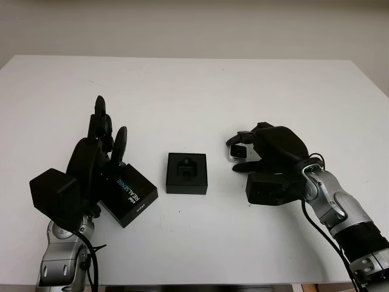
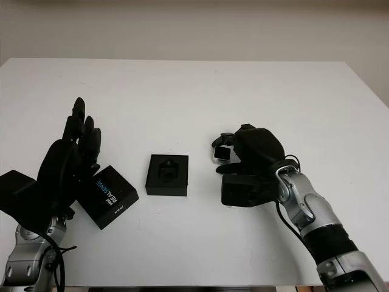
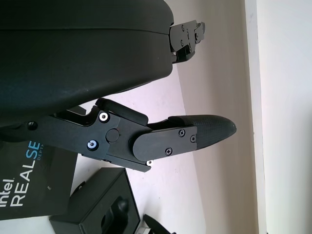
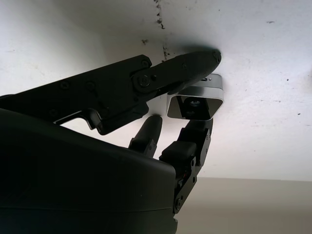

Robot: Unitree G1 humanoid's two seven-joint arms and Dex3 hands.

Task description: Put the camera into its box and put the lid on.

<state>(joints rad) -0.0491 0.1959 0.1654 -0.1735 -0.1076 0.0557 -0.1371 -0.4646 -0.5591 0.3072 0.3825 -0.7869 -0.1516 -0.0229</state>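
Poised around one camera [image 1: 239, 152], right hand [image 1: 267, 155]; left hand [image 1: 97, 155] open, seemingly above one lid [image 1: 129, 193]; one box [image 1: 186, 173].

Background setting. A white, smooth-topped rectangular table [image 1: 200, 91] spans nearly the full width of the head views, its far edge running straight across the upper part and its two far corners sharp. Behind it rises a plain, pale beige wall [image 1: 194, 24], unmarked and evenly lit. At the right, beyond the table's receding side edge, a narrow strip of the same pale surface [image 1: 380, 73] is visible. Along the bottom edge, below the table's near rim, lies a dark band [image 2: 182, 289] whose nature cannot be told. Lighting is soft and diffuse; shadows on the tabletop are faint and short. In the right wrist view the tabletop bears small dark specks [image 4: 158, 19].
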